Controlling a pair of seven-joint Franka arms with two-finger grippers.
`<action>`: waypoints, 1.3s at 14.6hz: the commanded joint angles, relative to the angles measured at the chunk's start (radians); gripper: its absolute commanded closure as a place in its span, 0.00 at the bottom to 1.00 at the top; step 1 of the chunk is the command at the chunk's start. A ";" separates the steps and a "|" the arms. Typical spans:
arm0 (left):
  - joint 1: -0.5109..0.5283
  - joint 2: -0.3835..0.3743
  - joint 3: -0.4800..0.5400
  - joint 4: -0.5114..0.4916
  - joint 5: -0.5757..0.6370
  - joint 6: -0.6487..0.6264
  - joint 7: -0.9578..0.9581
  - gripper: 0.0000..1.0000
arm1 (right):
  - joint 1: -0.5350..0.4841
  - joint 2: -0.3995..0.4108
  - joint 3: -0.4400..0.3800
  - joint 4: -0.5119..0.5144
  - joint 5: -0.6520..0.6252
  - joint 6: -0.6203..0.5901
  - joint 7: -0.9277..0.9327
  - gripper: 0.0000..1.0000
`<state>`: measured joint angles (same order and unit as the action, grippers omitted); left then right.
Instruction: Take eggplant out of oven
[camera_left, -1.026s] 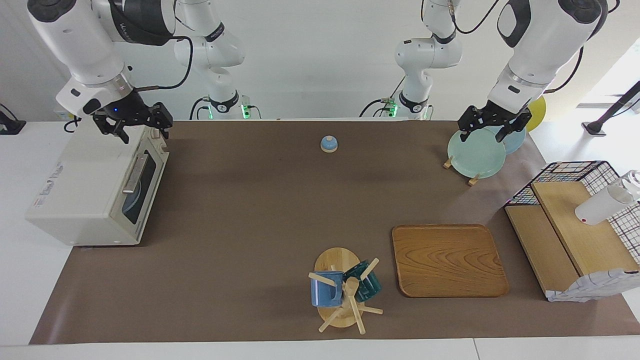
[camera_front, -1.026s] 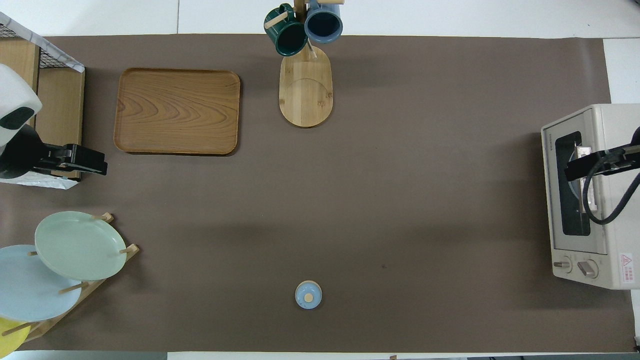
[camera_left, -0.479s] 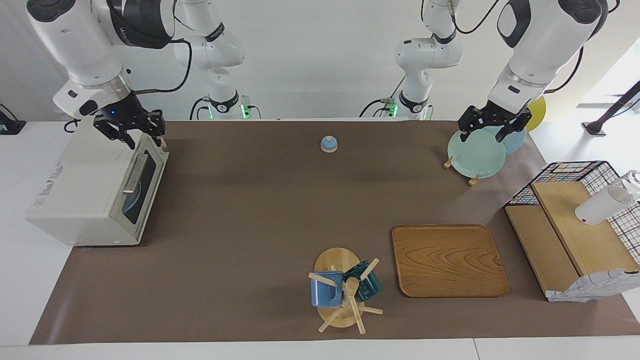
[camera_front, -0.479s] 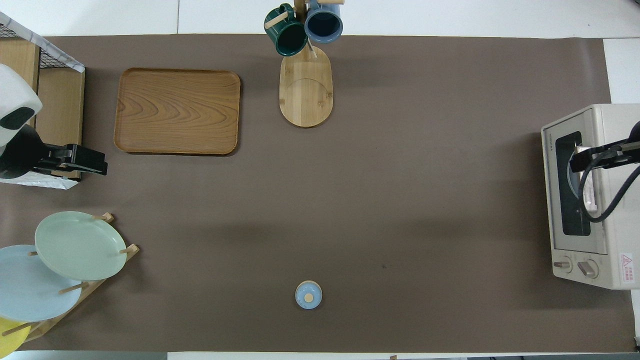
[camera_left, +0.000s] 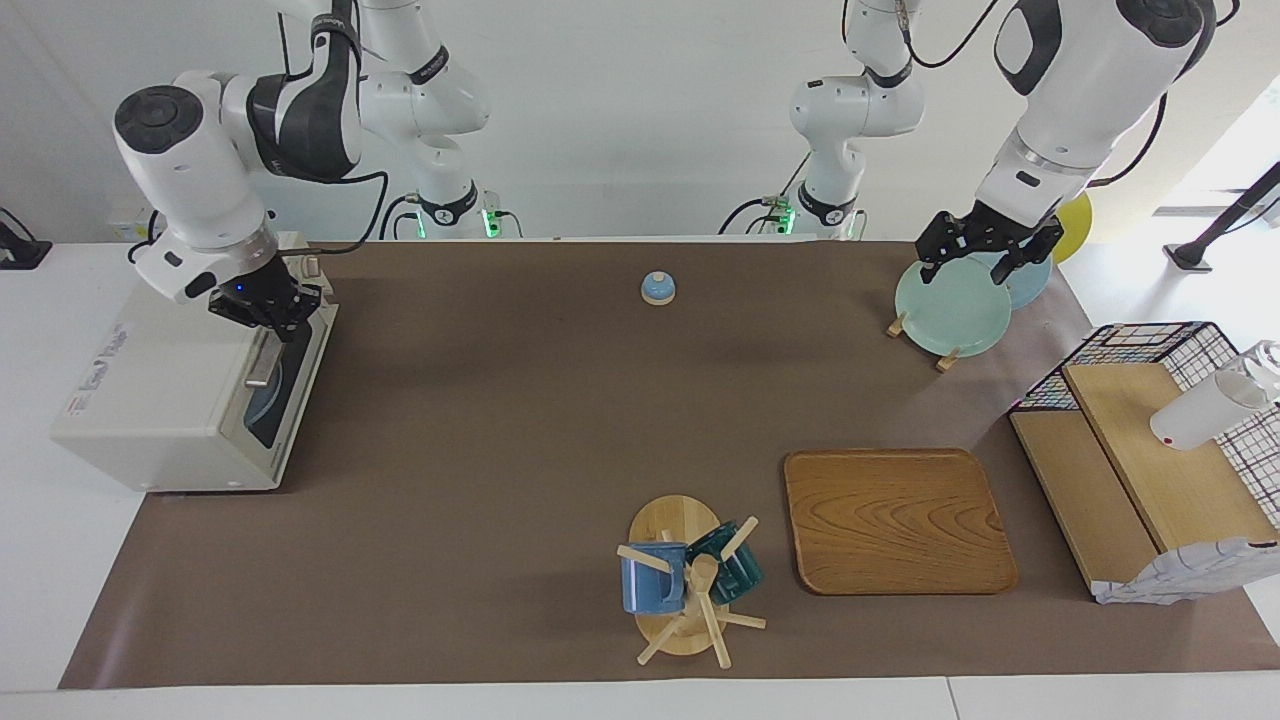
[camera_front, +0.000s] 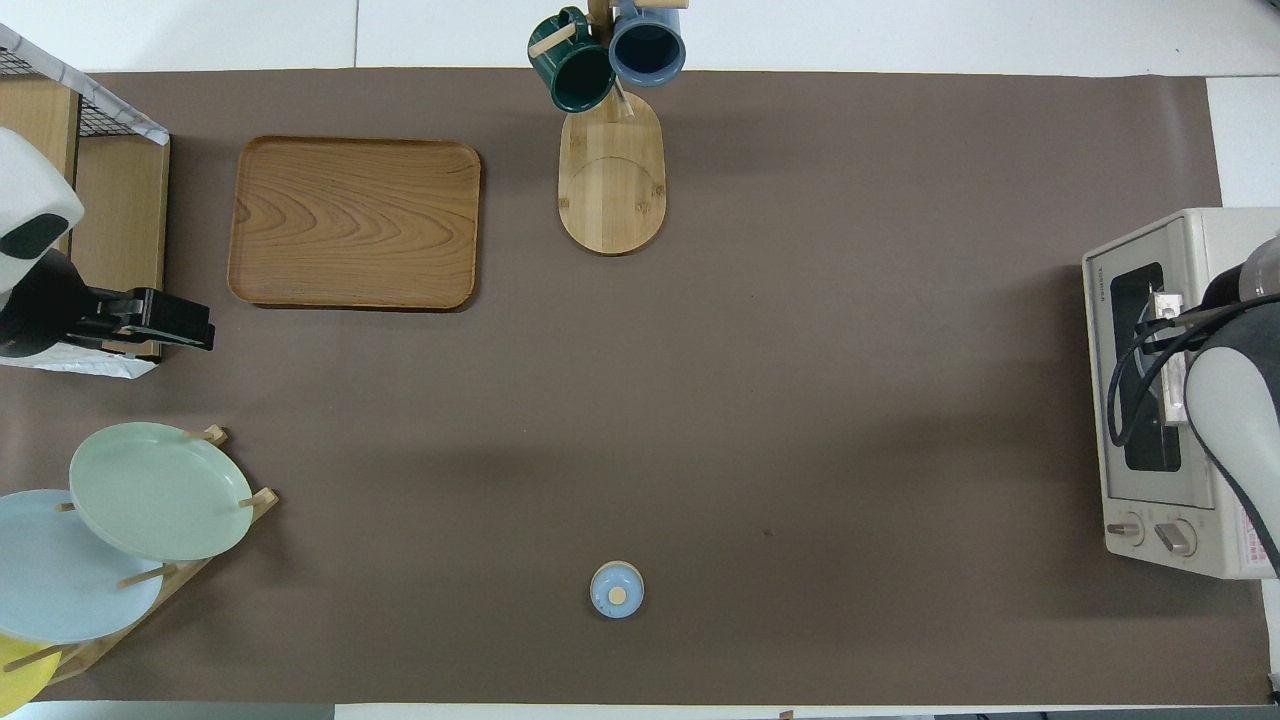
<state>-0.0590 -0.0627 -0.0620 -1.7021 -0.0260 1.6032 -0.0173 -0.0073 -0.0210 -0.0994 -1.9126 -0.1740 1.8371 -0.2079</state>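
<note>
Right gripper (camera_left: 272, 308) sits at the oven (camera_left: 180, 385) door handle (camera_left: 262, 362) (door closed, eggplant unseen); grip state indeterminate.

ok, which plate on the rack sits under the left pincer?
The pale green plate, frontmost on the rack; the left pincer is over its top edge. The blue plate sits beside it.

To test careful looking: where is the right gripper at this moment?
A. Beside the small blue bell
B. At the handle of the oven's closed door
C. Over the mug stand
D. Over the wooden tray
B: in the facing view the right gripper sits low at the metal bar handle on the oven, whose door is closed.
</note>
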 joint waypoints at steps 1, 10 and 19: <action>0.008 -0.008 -0.002 -0.002 -0.003 -0.002 0.011 0.00 | -0.019 0.000 0.006 -0.031 -0.024 0.030 0.008 1.00; 0.010 -0.008 -0.002 -0.002 -0.003 -0.002 0.011 0.00 | -0.022 0.018 0.009 -0.127 -0.137 0.169 0.015 1.00; 0.010 -0.008 -0.002 -0.002 -0.003 -0.002 0.011 0.00 | 0.099 0.090 0.015 -0.232 -0.013 0.407 0.194 1.00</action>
<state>-0.0590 -0.0627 -0.0620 -1.7021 -0.0260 1.6032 -0.0173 0.1088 0.0414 -0.0776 -2.1007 -0.2072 2.1381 -0.0187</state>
